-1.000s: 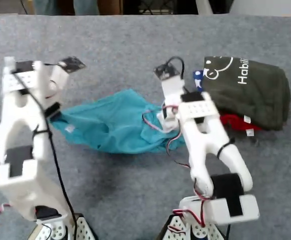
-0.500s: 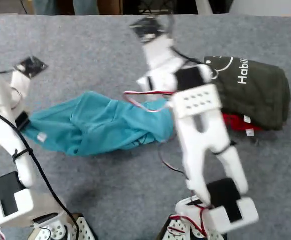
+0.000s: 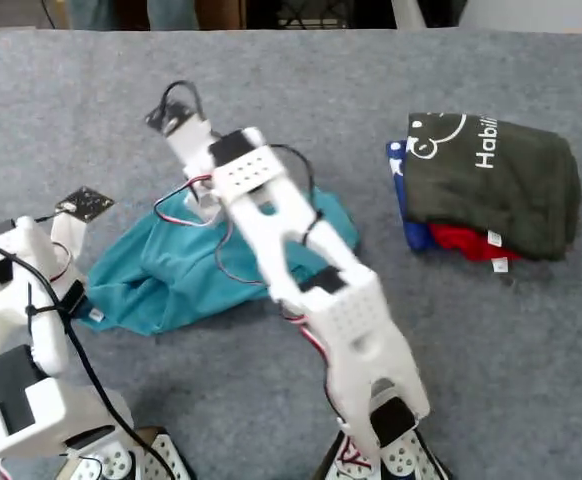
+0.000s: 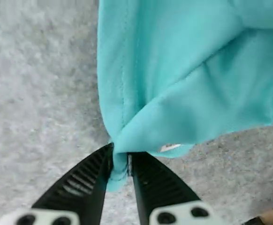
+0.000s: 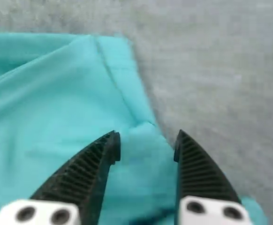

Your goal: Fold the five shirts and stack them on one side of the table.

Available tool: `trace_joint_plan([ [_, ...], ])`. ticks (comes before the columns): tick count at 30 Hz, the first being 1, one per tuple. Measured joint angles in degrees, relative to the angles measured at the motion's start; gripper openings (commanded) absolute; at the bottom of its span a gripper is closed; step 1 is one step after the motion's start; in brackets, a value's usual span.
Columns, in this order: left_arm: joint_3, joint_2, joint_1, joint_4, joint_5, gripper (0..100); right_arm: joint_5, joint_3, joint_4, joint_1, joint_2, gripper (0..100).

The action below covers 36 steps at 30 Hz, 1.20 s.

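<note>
Over the last second I dragged the crumpled teal cotton shirt [image 3: 161,285] leftward, away from the folded stack of shirts [image 3: 501,180] at the right. My left gripper [image 4: 120,159] stayed clamped on the shirt's near-left corner. My right gripper [image 5: 146,140] swung across and hung open over its far edge, so I judged this fold barely begun.

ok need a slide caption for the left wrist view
Wrist close-up: the left hand shut on a bunched corner of the teal shirt, low over the grey table.

The high camera looks down over the table [image 3: 271,80] from the near side. Both wrist cameras peek closely (really close) at the same teal shirt [image 3: 161,275] [image 4: 183,70] [image 5: 56,93].
</note>
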Motion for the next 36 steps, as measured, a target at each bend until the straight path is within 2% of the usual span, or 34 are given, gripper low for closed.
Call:
trace_joint_plan([
  [4, 0.53, 0.0, -0.88, -1.14, 0.35, 3, 0.09, -17.23, 7.91, -0.44, 12.66, 16.6],
  [8, 0.7, 0.0, -2.9, -4.04, 0.35, 3, 0.09, -35.25, 16.35, -0.44, 22.68, 0.9],
  [13, 0.7, 0.0, -4.66, -6.42, 0.44, 3, 0.09, -52.4, 23.3, -0.09, 31.38, 1.5],
  [20, 0.7, 0.0, -4.66, -6.51, 0.53, 3, -3.08, -53.01, 24.18, 4.57, 28.48, 1.5],
  [31, 0.7, -0.09, -8.35, -6.51, 0.53, 3, -3.69, -52.13, 24.44, 22.07, 22.86, 1.5],
  [36, 0.7, -0.09, -8.7, -6.51, 0.53, 3, -3.69, -48.97, 24.44, 24.35, 22.86, 1.5],
])
